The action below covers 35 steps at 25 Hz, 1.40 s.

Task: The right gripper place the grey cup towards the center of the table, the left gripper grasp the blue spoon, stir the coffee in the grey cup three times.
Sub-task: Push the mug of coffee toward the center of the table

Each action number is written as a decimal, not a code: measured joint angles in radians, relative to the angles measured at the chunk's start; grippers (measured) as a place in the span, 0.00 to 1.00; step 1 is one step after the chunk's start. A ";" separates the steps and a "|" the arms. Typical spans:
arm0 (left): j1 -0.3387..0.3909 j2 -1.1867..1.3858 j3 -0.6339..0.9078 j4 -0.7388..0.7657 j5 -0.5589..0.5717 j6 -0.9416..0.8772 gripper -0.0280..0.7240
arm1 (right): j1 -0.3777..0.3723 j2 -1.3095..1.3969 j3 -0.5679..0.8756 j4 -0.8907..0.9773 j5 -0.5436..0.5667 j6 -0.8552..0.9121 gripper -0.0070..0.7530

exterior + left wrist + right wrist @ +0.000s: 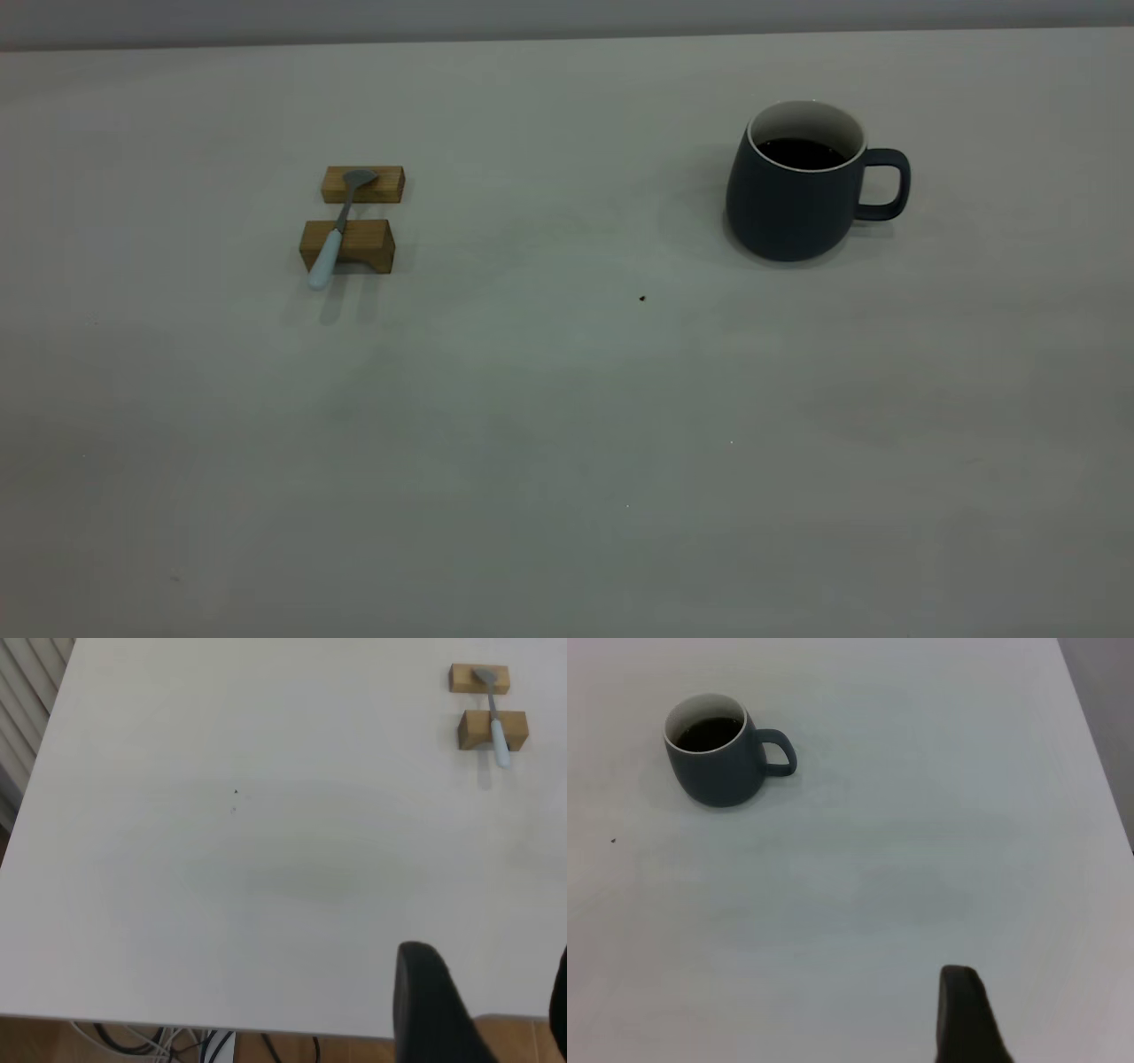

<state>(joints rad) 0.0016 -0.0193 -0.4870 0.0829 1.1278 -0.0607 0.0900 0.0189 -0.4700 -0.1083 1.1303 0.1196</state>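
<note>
The grey cup (797, 190) stands upright at the table's right rear, its handle pointing right and dark coffee (802, 152) inside; the right wrist view shows the cup (718, 762) far from my right gripper (1050, 992). That gripper is open, with only one black finger (961, 1014) showing. The blue spoon (335, 232) lies across two tan wooden blocks (350, 244) at the left rear, its pale handle toward the front. My left gripper (492, 961) hangs open over the table's near edge, well away from the spoon (494, 722). Neither arm shows in the exterior view.
The pale table (567, 425) stretches wide between the blocks and the cup, with a tiny dark speck (642, 299) near the middle. Past the table's edge in the left wrist view lie cables (168, 1041) on a wooden floor.
</note>
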 joint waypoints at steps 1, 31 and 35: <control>0.000 0.000 0.000 0.000 0.000 0.000 0.57 | 0.000 0.000 0.000 0.000 0.000 0.000 0.65; 0.000 0.000 0.000 0.000 0.002 0.001 0.57 | 0.000 1.606 -0.444 0.167 -0.666 -0.613 0.78; 0.000 0.000 0.000 0.000 0.002 0.001 0.57 | 0.000 1.812 -0.581 0.225 -0.673 -0.800 0.78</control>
<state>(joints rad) 0.0016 -0.0193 -0.4870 0.0829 1.1296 -0.0599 0.0900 1.8307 -1.0513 0.1166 0.4577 -0.6808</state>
